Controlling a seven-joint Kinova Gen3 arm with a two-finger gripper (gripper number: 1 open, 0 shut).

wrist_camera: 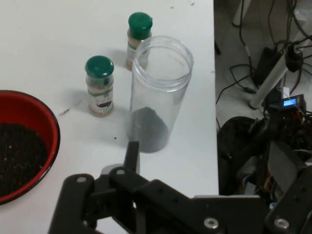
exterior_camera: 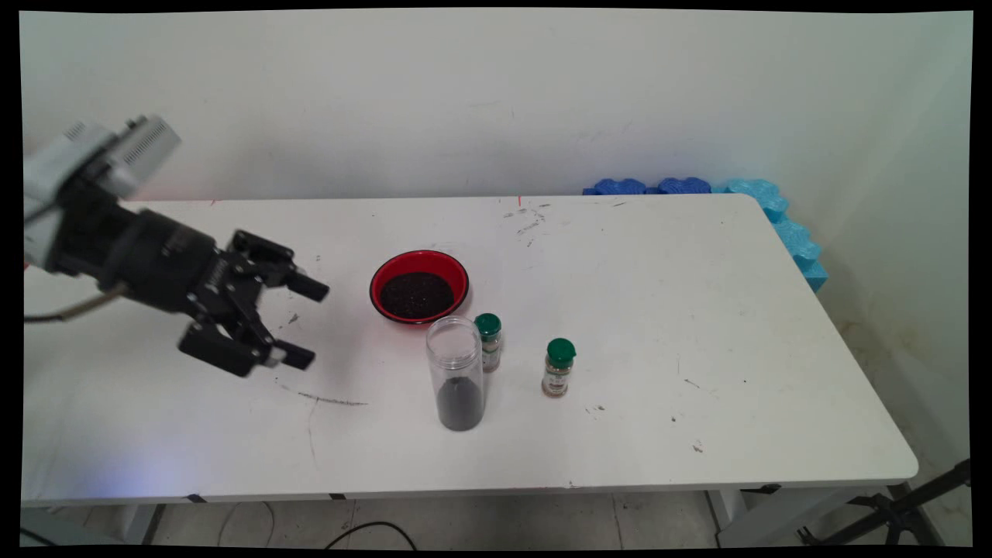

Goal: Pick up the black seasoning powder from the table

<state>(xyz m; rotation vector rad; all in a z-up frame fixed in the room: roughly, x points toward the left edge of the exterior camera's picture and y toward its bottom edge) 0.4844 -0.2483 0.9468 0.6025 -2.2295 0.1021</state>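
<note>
My black gripper (exterior_camera: 312, 323) hovers over the table's left half, fingers spread wide and open, holding nothing. To its right stands a tall clear open jar (exterior_camera: 456, 373) (wrist_camera: 157, 95) with dark grains in its bottom. Behind the jar sits a red bowl (exterior_camera: 419, 284) (wrist_camera: 22, 146) filled with dark grains. Two small spice bottles with green caps stand nearby: one (exterior_camera: 488, 342) (wrist_camera: 100, 86) just behind the jar, the other (exterior_camera: 559, 366) (wrist_camera: 138, 35) further right. The jar is the thing nearest my fingers; a wide gap lies between them.
Blue foam pieces (exterior_camera: 775, 213) line the table's far right corner and edge. The table's front edge (wrist_camera: 214, 97) runs close beside the jar in the hand view, with cables and stands on the floor beyond. Dark scuffs (exterior_camera: 325, 399) mark the tabletop below the gripper.
</note>
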